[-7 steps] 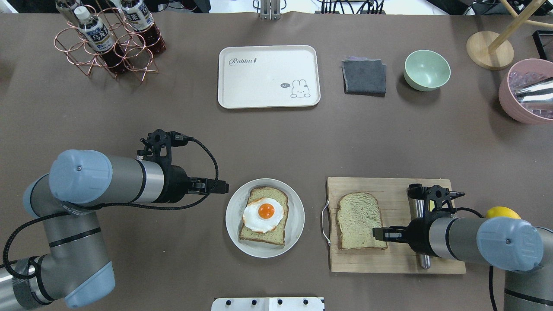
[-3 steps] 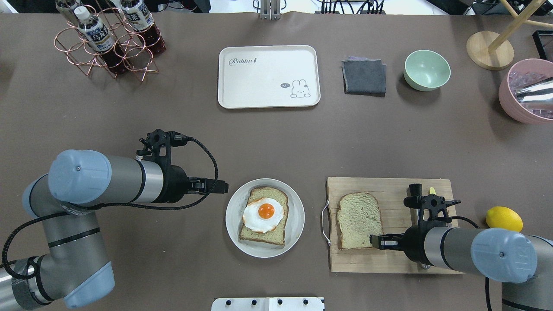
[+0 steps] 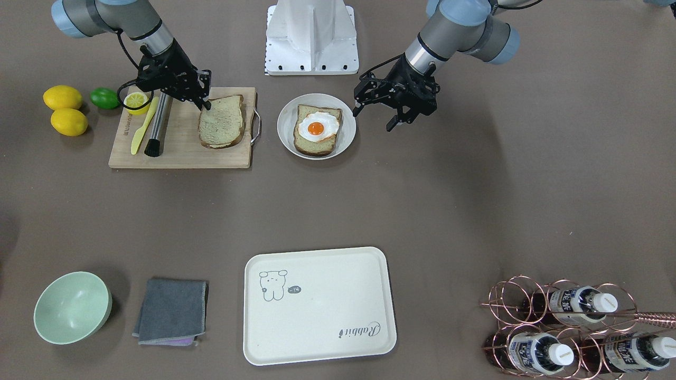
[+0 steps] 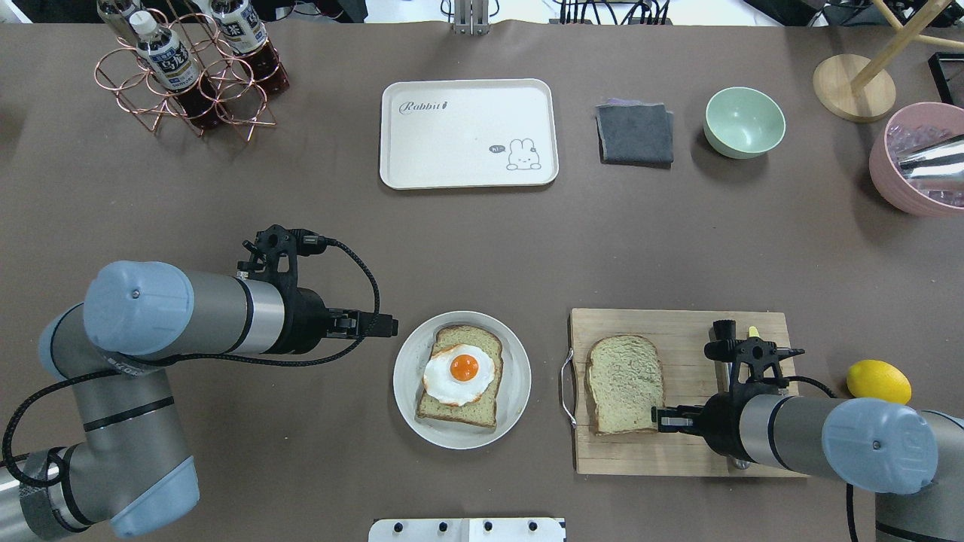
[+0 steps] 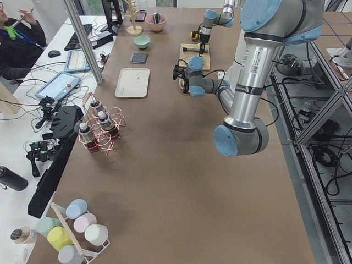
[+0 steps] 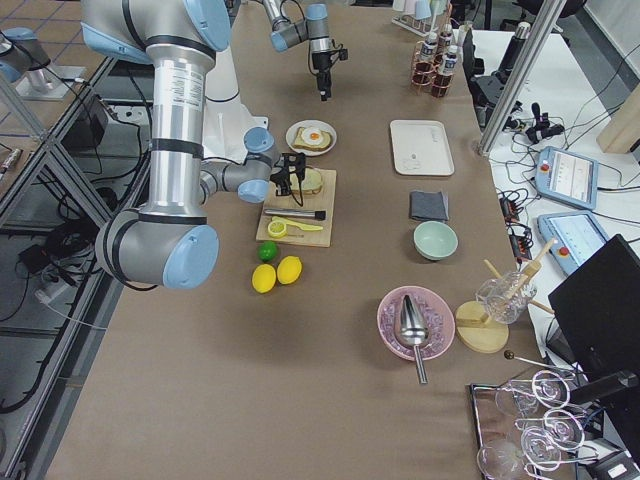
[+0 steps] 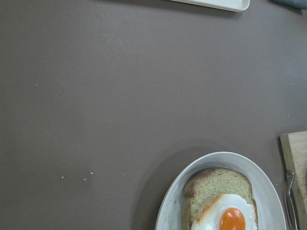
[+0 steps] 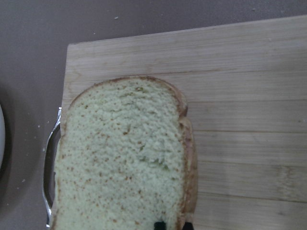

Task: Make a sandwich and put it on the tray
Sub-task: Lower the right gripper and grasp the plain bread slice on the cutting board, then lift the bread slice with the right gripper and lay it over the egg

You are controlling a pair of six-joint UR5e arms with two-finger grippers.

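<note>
With our right gripper (image 4: 657, 419) clamped on the loose bread slice (image 4: 624, 384) near the worktop's near-right corner, we should lift it level while the left gripper (image 3: 389, 112) hangs spread.

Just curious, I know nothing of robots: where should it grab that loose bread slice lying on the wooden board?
Likely the pale brown-crusted bread slice at its crust corner nearest the right gripper. It lies flat on the wooden cutting board, so only its thin edge fits between the jaws.
</note>
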